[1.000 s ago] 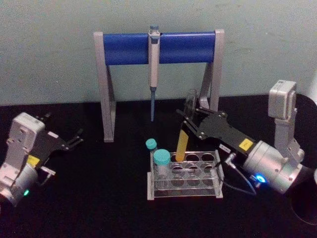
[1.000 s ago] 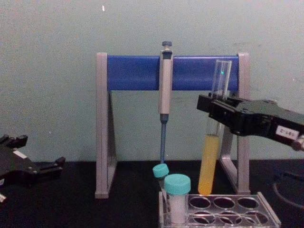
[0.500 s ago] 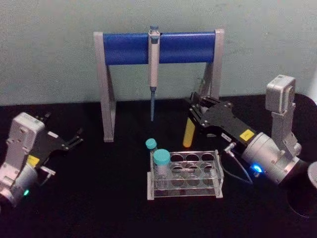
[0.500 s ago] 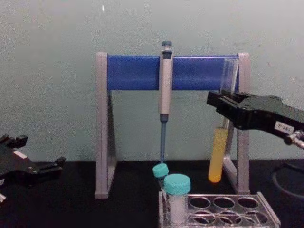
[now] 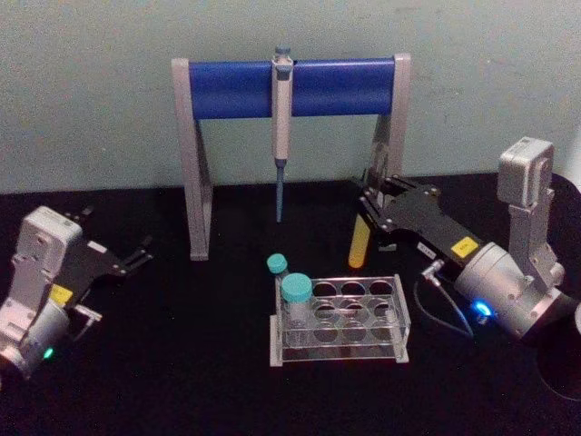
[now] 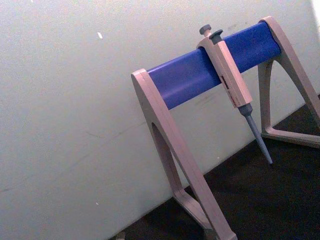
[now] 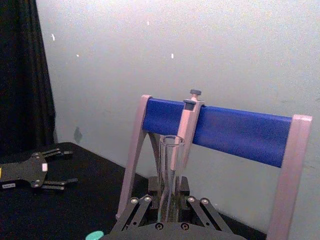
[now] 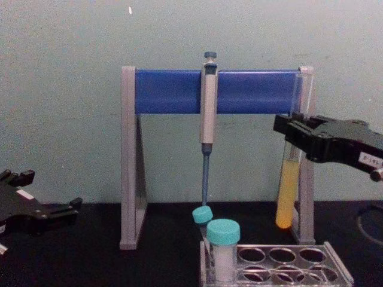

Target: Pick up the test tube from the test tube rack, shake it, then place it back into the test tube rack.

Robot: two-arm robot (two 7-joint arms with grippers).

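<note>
**Test tube held clear of the rack by the right gripper**

The test tube (image 8: 289,179), open at the top with yellow-orange liquid in its lower part, hangs in the air above the bench (image 5: 182,363). It is on the far side of the test tube rack (image 5: 338,351), towards the rack's right end, and touches neither rack nor bench. In the chest view it is slightly tilted, with its mouth leaning right and its rounded end left, and it stands in front of the right leg of the pipette stand (image 5: 227,88). The right gripper (image 5: 368,213) reaches in from the right, its jaws clenched on the tube's clear upper part above the liquid; the right wrist view shows the rim of the tube rising between the two fingers. The rack sits on the bench near the middle, and the holes at its right and centre are vacant. At its left end stand two teal-capped vials (image 5: 295,289), one in front of the other. A grey-blue pipette (image 5: 282,100) hangs from the middle of the stand's blue crossbar, tip down, on the far side of the rack. The left gripper (image 5: 118,232) rests low at the left of the bench, well apart from the rack, with its jaws released and holding nothing
</note>
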